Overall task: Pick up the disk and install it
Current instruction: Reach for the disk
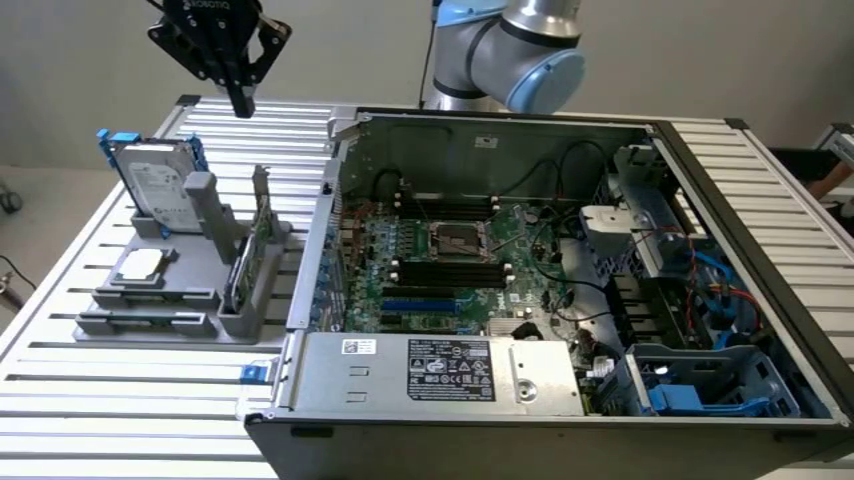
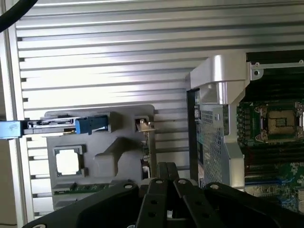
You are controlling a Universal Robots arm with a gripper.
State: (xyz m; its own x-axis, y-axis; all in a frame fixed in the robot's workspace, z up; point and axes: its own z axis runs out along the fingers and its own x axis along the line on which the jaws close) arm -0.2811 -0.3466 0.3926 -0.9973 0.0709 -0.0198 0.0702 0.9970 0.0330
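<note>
The disk (image 1: 151, 183) stands upright in a grey holder (image 1: 174, 300) at the exterior view's left, silver with a white label and blue side rails. In the wrist view the disk (image 2: 54, 124) shows edge-on, with a blue rail at each end. My gripper (image 1: 242, 104) hangs well above the table behind the holder, apart from the disk. Its black fingers are pressed together, shut with nothing between them. In the wrist view the gripper (image 2: 166, 172) points down beside the holder (image 2: 114, 152).
An open computer case (image 1: 561, 130) fills the middle, with the motherboard (image 1: 454, 260) and a grey power-supply box (image 1: 441, 375) at its front. A blue drive bay (image 1: 694, 390) sits at its front right. The holder also carries a small silver chip (image 1: 140, 264) and an upright card (image 1: 248, 262).
</note>
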